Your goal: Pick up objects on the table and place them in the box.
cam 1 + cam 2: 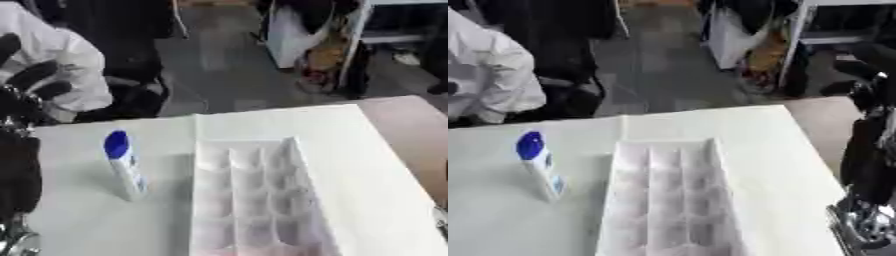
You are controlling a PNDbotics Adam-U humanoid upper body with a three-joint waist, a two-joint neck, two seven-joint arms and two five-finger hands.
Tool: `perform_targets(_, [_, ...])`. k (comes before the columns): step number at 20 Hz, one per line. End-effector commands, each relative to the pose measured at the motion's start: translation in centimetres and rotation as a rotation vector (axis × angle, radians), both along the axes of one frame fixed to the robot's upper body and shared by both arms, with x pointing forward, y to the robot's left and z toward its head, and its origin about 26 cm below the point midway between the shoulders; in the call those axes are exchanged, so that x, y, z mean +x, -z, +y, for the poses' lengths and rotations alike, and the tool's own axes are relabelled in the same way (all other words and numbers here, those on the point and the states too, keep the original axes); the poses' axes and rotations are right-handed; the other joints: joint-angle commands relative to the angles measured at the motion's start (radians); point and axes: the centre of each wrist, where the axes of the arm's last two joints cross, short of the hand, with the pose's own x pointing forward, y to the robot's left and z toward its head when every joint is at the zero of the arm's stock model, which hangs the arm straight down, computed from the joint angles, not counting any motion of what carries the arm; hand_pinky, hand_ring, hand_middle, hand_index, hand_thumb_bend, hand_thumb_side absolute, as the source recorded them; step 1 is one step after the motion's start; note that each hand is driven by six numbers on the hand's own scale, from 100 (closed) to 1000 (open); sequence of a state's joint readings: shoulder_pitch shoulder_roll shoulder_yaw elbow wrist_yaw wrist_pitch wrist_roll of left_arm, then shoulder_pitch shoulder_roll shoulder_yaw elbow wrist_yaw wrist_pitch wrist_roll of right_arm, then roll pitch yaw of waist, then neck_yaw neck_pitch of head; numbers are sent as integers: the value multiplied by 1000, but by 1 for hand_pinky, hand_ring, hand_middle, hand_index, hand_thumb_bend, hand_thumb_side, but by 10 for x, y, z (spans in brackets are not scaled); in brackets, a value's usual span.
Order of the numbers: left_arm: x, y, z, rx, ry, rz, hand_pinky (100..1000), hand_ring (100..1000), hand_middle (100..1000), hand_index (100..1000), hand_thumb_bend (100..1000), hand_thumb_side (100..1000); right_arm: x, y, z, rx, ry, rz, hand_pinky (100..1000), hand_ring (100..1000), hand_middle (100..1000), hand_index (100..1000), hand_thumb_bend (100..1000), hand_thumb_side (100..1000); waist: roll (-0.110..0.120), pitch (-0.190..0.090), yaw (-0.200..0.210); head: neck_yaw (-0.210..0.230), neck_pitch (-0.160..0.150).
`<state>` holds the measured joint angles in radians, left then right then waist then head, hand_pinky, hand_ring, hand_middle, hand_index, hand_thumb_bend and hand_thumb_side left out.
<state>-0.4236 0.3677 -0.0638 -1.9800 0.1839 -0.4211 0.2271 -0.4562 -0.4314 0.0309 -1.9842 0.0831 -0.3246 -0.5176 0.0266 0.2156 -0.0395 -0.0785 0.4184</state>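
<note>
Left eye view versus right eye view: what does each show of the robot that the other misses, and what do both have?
Only the left eye view shows the left hand, raised at the left edge with fingers relaxed. Only the right eye view shows the right hand, raised at the right edge; its fingers cannot be made out. Both show the white bottle with a blue cap standing on the table, left of the white compartmented box, which looks empty.
</note>
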Motion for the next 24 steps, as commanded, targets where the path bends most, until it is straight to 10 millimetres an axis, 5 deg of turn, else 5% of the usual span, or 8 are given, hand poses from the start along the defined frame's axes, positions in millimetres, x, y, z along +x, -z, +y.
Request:
perform_targets(1, [-3, -9, 3, 15, -9, -34, 760, 768, 907, 977, 486, 1000, -3, -8, -2, -22, 2, -27, 489, 666, 690, 763, 100, 863, -1, -17, 2, 7, 1])
perform_targets(16, [-4, -9, 5, 22, -26, -35, 761, 767, 906, 977, 483, 1000, -3, -9, -2, -22, 1, -27, 490, 666, 691, 763, 100, 863, -1, -17, 2, 7, -2])
perform_targets(24, [-4, -16, 19, 184, -368, -50, 758, 759, 919, 989, 469, 971, -3, -7, -3, -18, 6, -22, 490, 666, 691, 763, 100, 864, 2, -18, -6, -2, -5])
